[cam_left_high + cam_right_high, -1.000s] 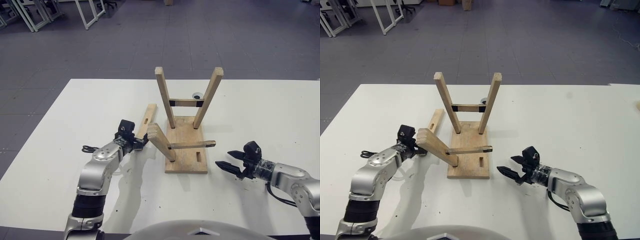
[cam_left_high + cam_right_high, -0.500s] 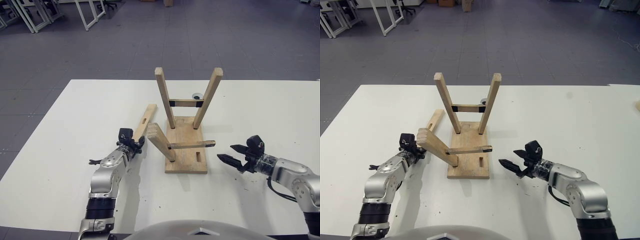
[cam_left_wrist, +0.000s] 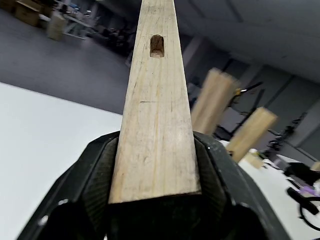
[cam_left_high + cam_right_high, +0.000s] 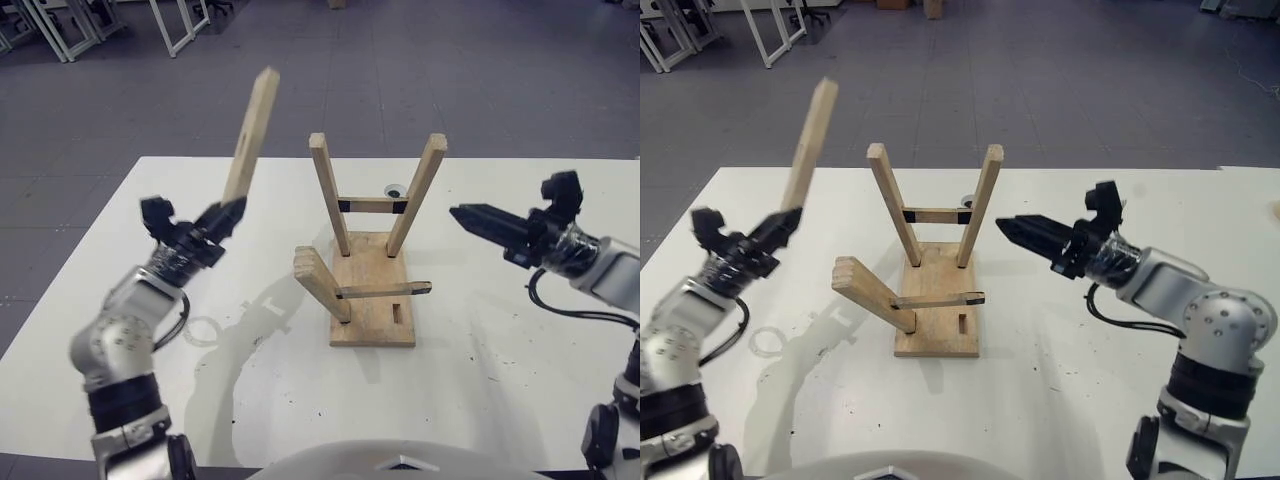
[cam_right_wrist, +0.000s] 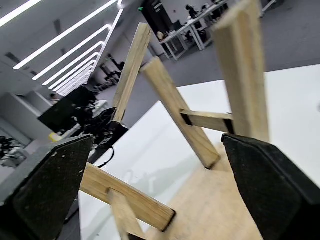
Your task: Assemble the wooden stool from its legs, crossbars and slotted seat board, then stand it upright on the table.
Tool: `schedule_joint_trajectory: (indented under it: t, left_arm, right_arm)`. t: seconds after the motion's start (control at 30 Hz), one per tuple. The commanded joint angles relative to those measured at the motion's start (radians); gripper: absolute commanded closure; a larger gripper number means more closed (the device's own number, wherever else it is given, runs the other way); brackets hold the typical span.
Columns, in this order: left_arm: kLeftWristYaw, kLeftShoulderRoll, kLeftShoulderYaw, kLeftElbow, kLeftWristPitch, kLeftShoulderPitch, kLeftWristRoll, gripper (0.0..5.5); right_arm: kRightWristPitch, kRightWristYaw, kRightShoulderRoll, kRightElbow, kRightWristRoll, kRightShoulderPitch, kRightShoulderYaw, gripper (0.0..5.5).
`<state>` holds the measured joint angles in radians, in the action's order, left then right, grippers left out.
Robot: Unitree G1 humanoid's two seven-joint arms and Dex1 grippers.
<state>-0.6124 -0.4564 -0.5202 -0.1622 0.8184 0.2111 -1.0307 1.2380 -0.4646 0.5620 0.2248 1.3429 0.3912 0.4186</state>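
The left gripper point(image 4: 224, 216) has come up off the table point(image 4: 120, 240) with the loose leg point(image 4: 252, 130) clamped in it. That leg lay flat beside the seat board point(image 4: 375, 318) before and now stands tilted in the air, left of the stool. The right gripper point(image 4: 464, 216) has risen too, from low by the board's right edge to level with the upright legs.

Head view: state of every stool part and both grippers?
loose leg: held off the table, tilted.
left gripper: shut on loose leg.
right gripper: open, in the air, empty.
seat board: flat on the table.
far legs: upright in seat board, joined by upper crossbar.
near leg: base on seat board, leaning left; lower crossbar's other end free.
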Motion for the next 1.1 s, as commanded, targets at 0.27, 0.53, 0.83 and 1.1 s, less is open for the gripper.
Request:
schedule_joint_trajectory:
  t: [0.27, 0.53, 0.83, 1.1]
  left_arm:
    - [-0.106, -0.046, 0.185, 0.031, 0.268, 0.218, -0.306, 3.46]
    - [-0.128, -0.021, 0.272, 0.032, 0.296, 0.226, -0.33, 3.46]
    - [-0.132, -0.009, 0.291, 0.068, 0.31, 0.23, -0.346, 3.46]
    - [-0.164, -0.027, 0.297, 0.072, 0.313, 0.214, -0.321, 3.46]
  right_arm:
    - [-0.044, 0.129, -0.15, -0.126, 0.148, 0.295, -0.165, 0.78]
    - [-0.127, 0.127, -0.213, -0.18, 0.116, 0.38, -0.188, 0.78]
    - [-0.139, 0.123, -0.249, -0.219, 0.174, 0.381, -0.168, 2.43]
    - [-0.153, 0.115, -0.243, -0.241, 0.218, 0.392, -0.143, 3.46]
